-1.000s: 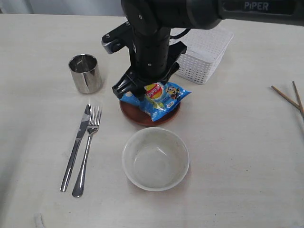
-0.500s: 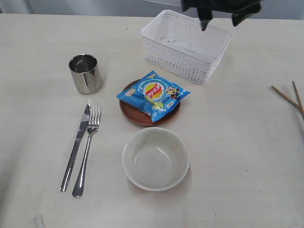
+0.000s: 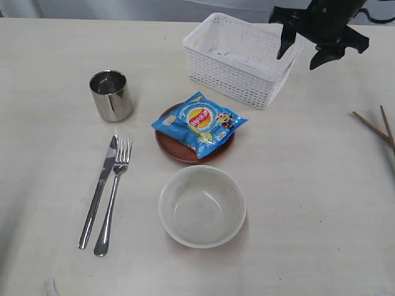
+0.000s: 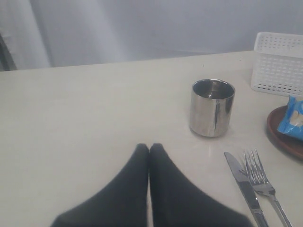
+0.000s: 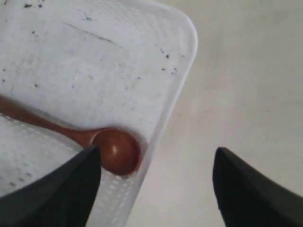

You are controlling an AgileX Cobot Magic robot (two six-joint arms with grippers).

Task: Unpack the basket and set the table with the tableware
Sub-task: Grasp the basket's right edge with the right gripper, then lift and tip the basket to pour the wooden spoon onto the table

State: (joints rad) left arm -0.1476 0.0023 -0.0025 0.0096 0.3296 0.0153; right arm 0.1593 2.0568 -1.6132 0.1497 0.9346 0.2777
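Observation:
The white basket (image 3: 237,86) stands at the back of the table (image 3: 308,185). My right gripper (image 3: 300,57) hovers open over its right end, empty. In the right wrist view that gripper (image 5: 156,153) straddles the basket rim (image 5: 176,92), with the brown wooden spoon (image 5: 116,151) lying inside by one finger. A steel cup (image 3: 111,94), knife (image 3: 99,191), fork (image 3: 114,197), white bowl (image 3: 202,205) and reddish plate (image 3: 179,151) are laid out on the table. Chopsticks (image 3: 373,126) lie at the right edge. My left gripper (image 4: 149,147) is shut and empty, high over the table near the cup (image 4: 212,108).
A blue chip bag (image 3: 199,123) lies on the plate, covering most of it. The left wrist view also shows the knife (image 4: 244,184), fork (image 4: 262,182), basket corner (image 4: 279,61) and plate edge (image 4: 281,139).
My right arm has drawn back from the chip bag on the plate to the basket's right end. The bag stays on the plate.

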